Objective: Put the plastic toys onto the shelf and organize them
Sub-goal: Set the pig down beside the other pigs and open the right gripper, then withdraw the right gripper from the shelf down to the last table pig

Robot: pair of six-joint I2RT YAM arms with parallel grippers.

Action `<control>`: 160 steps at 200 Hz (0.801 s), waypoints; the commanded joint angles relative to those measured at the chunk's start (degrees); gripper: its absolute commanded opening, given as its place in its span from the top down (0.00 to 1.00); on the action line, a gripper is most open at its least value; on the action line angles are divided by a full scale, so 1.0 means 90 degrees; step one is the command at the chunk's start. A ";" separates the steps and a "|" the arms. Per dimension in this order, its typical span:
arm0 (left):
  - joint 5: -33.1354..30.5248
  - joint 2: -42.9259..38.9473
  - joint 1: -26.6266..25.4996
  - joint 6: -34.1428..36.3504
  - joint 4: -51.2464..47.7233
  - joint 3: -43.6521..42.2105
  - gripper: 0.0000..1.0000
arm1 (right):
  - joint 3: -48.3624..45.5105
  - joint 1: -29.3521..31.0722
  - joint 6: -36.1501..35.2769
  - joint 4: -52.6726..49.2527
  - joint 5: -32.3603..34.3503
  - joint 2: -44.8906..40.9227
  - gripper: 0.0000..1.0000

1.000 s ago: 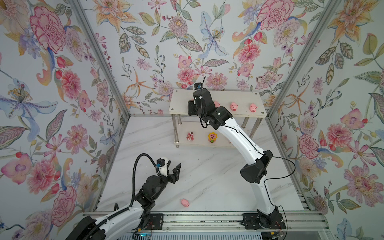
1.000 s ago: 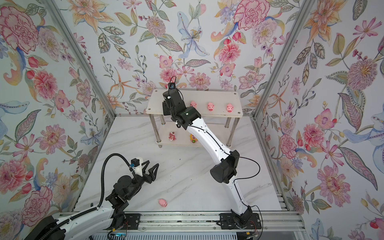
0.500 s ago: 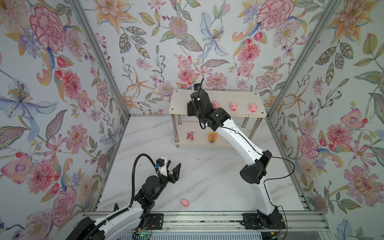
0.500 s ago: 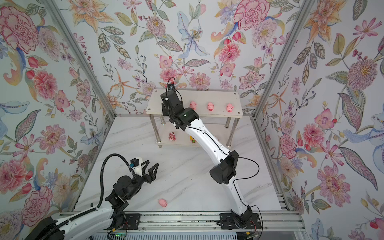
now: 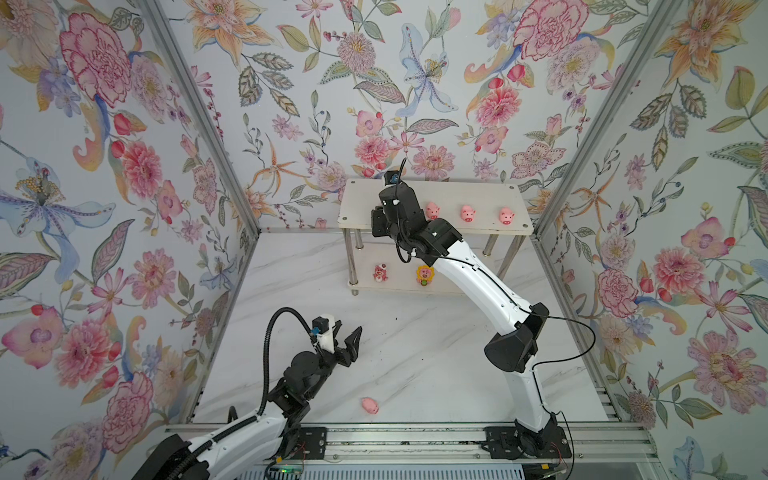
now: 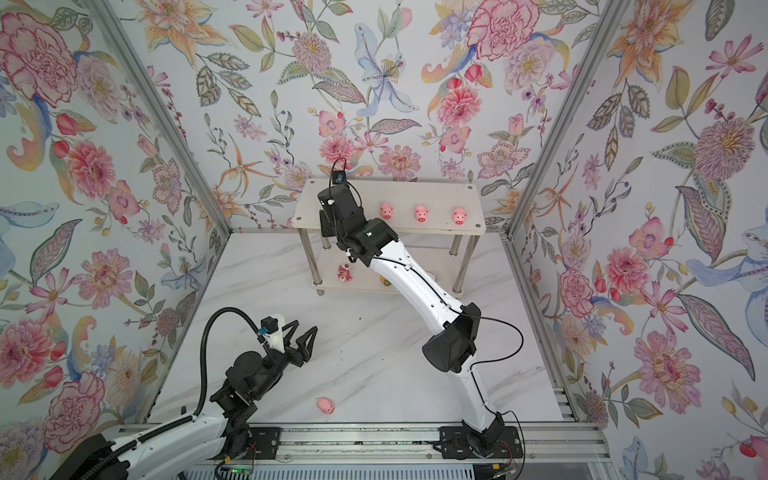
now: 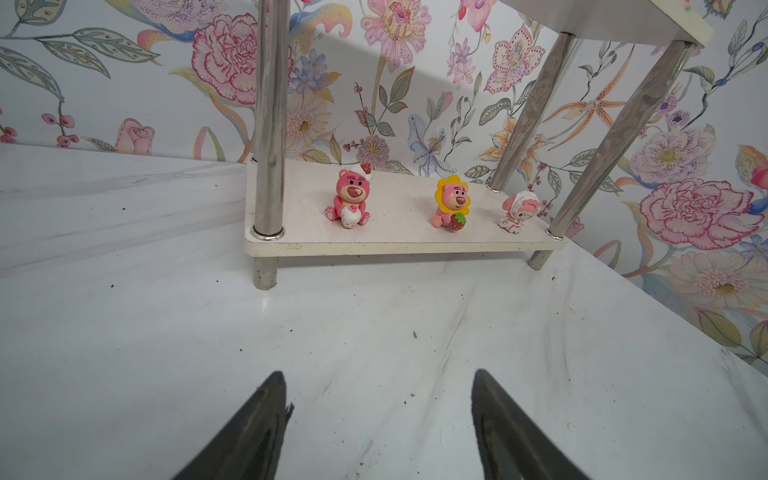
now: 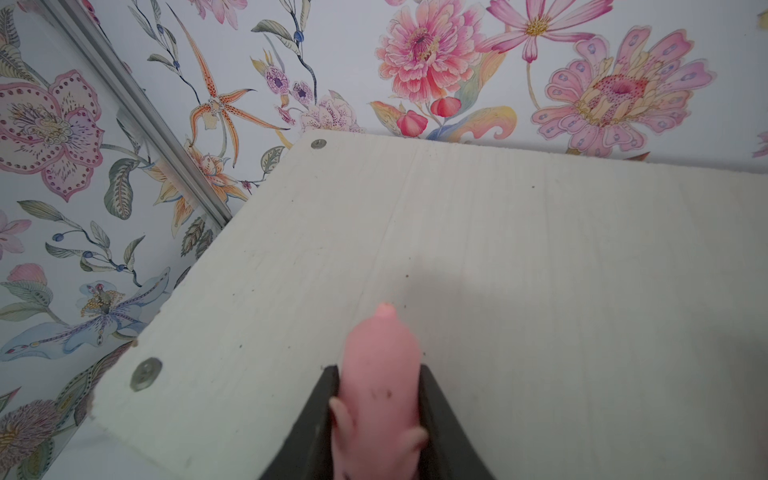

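Plastic toys (image 5: 468, 213): three pigs (image 5: 432, 210) on the shelf (image 5: 357, 199) top tier, three figurines (image 7: 452, 203) on the lower, loose pig (image 5: 369, 405) on the table (image 5: 436, 353). My right gripper (image 8: 378, 370) pinches a fifth pig (image 8: 380, 345) over the top tier; my left gripper (image 7: 379, 374) hangs spread, empty.

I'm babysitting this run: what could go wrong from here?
1. The held pig sits lengthwise between the right gripper's jaws above the shelf. Released like that, it may topple or roll rather than stand.
2. It hangs near the shelf's end, so a roll could carry it off.
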 commanded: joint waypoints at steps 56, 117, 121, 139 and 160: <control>0.0095 0.0005 0.0074 -0.0020 0.0115 -0.0598 0.29 | -0.0180 -0.0016 0.0167 -0.0369 -0.0226 -0.0146 0.47; 0.0088 0.0055 0.0075 0.0012 0.0133 -0.0581 0.29 | 0.0169 -0.0106 0.0095 -0.0366 -0.0777 -0.0399 0.37; 0.0084 0.0053 0.0075 0.0016 0.0131 -0.0590 0.29 | 0.0150 -0.0105 0.0090 -0.0370 -0.0780 -0.0453 0.37; 0.0068 0.0029 0.0072 0.0007 0.0121 -0.0594 0.29 | 0.0023 -0.0095 0.0050 -0.0370 -0.0771 -0.0793 0.36; 0.0079 0.0027 0.0074 0.0018 0.0124 -0.0596 0.29 | -0.0230 -0.0092 -0.0068 -0.0360 -0.0713 -0.1236 0.36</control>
